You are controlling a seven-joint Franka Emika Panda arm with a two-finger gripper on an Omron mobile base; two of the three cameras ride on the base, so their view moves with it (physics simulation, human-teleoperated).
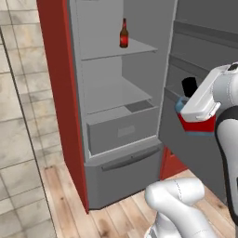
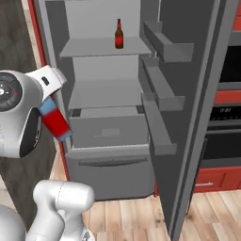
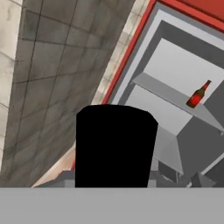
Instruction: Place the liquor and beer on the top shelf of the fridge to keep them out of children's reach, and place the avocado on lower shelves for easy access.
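The fridge (image 1: 58, 83) stands open in front of me. The beer (image 1: 123, 35) (image 2: 119, 35) (image 3: 197, 96) stands upright on the top shelf (image 1: 111, 53) (image 2: 94, 47), towards its right side. My gripper (image 1: 197, 114) (image 2: 47, 96) is shut on the liquor (image 1: 197, 125) (image 2: 56, 121), a blue bottle with a red label, and holds it in the air outside the fridge, level with the lower shelves (image 1: 111, 97). Its black cap (image 3: 114, 146) fills the lower middle of the hand view. The avocado is out of view.
The open fridge door (image 2: 164, 94) with its grey bins stands to the right of the compartment. A grey drawer (image 1: 123, 130) sits under the lower shelves. Red cabinets and an oven (image 2: 226, 117) lie further right. A tiled wall (image 1: 18, 116) is to the left.
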